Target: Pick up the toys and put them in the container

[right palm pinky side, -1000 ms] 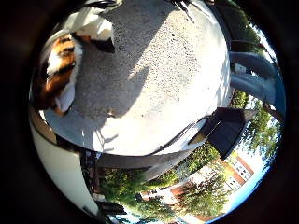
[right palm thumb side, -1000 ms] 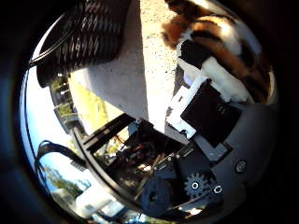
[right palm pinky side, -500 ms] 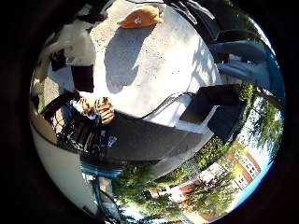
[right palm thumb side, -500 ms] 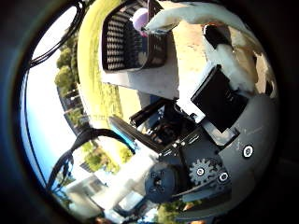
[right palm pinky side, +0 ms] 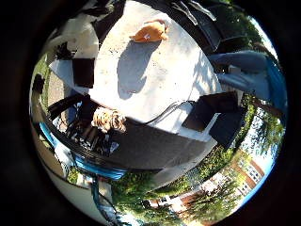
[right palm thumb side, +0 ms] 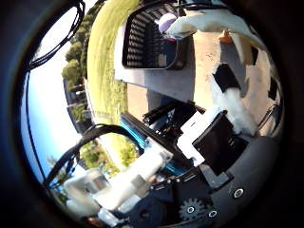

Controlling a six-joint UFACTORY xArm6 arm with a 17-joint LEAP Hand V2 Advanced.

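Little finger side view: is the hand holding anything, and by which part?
The hand holds nothing; the striped plush toy is by the table's edge, so there is no gripped part to tell.

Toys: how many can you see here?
3. An orange toy lies on the table; a striped orange-and-white one shows by the table's edge, close to the hand; a purple one sits in the black container. More may be hidden.
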